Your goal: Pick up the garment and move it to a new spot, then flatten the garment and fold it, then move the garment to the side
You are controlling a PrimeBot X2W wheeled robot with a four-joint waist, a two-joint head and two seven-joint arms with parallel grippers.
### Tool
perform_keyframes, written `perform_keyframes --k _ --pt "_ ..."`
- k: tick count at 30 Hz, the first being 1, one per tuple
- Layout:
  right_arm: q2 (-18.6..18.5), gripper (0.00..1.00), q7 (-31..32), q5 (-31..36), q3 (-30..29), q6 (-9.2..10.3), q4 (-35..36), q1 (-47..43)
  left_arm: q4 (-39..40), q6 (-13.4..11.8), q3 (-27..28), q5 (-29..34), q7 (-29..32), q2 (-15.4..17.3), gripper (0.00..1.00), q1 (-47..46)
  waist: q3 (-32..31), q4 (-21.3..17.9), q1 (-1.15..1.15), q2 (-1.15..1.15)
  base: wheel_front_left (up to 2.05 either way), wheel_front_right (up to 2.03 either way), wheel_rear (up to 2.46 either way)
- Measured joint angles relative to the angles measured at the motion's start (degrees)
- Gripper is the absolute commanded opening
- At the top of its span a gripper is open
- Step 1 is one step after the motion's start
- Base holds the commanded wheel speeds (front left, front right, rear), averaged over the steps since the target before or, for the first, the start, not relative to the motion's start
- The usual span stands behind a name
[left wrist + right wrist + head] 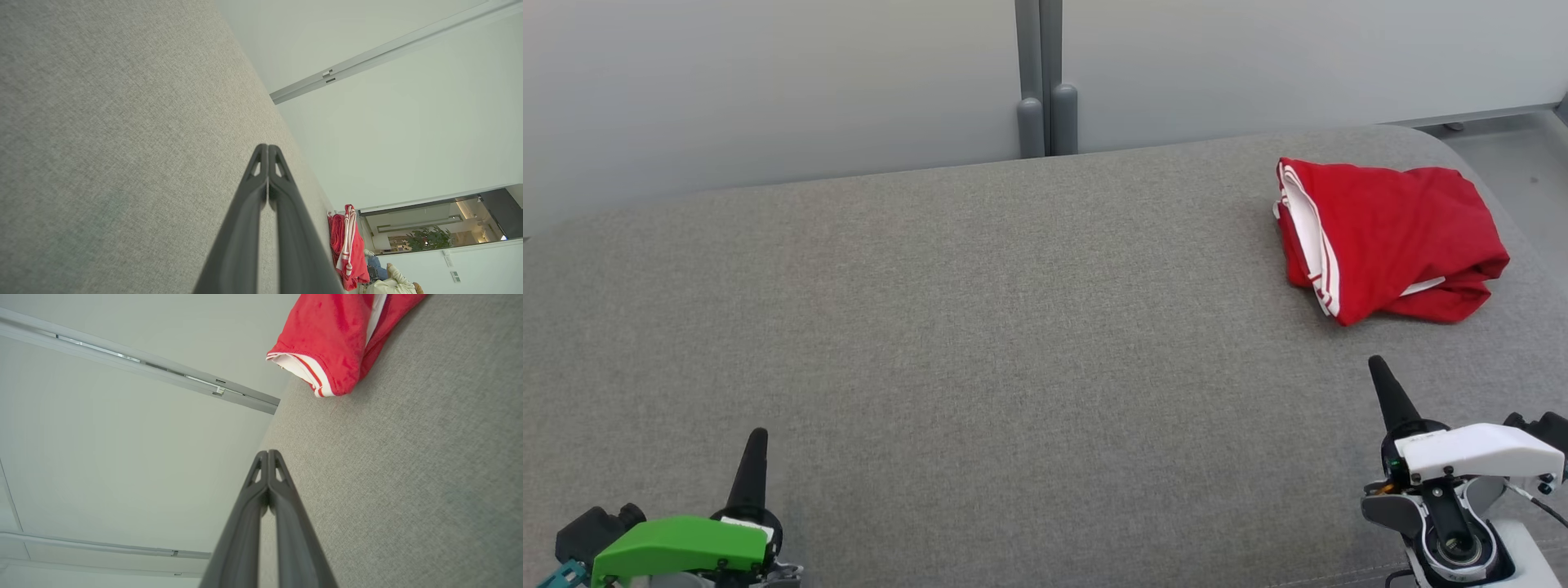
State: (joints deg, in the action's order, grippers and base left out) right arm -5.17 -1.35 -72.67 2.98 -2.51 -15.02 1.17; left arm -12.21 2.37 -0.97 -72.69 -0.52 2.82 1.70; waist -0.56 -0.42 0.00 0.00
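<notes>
Sitting folded at the far right of the grey surface [980,327], the red garment [1388,241] lies free just beyond the right pincer [1376,363], clenched empty like the left pincer [758,434], both parked at the near edge, apparently resting.

A wide padded surface [980,343] spans the head view from side to side. The garment [1388,241] lies on it at the far right, near the rear edge. The left gripper [758,437] is over the near left part, well apart from the garment. The right gripper [1377,363] is over the near right part, in front of the garment and not touching it. Behind the surface stands a wall [768,82], with two posts [1045,114] at its middle.
</notes>
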Motion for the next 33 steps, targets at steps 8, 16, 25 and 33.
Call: perform_keyframes --k 8,16,25,33 --pt "0.34 0.0 1.48 -5.71 -2.13 -1.1 -0.16 0.8 -0.58 1.23 0.88 -5.86 1.15 0.08 0.0 -1.14 0.2 0.12 0.0 0.0 0.0 0.0 0.0" --pt "0.68 0.0 2.97 -11.6 -4.25 -2.23 -0.26 0.92 -1.69 2.4 1.59 -11.15 2.59 0.11 0.0 -2.27 0.41 0.23 0.0 0.0 0.0 0.0 0.0" --pt "0.92 0.0 4.53 -18.04 -6.59 -3.52 -0.43 1.53 -2.43 3.67 2.67 -17.35 4.06 0.14 0.0 -3.52 0.63 0.36 0.0 0.0 0.0 0.0 0.0" --pt "1.11 0.0 5.2 -21.4 -7.86 -4.04 -0.53 1.93 -3.1 4.24 3.03 -20.49 4.6 0.18 0.0 -4.49 0.73 0.42 0.0 0.0 0.0 0.0 0.0"
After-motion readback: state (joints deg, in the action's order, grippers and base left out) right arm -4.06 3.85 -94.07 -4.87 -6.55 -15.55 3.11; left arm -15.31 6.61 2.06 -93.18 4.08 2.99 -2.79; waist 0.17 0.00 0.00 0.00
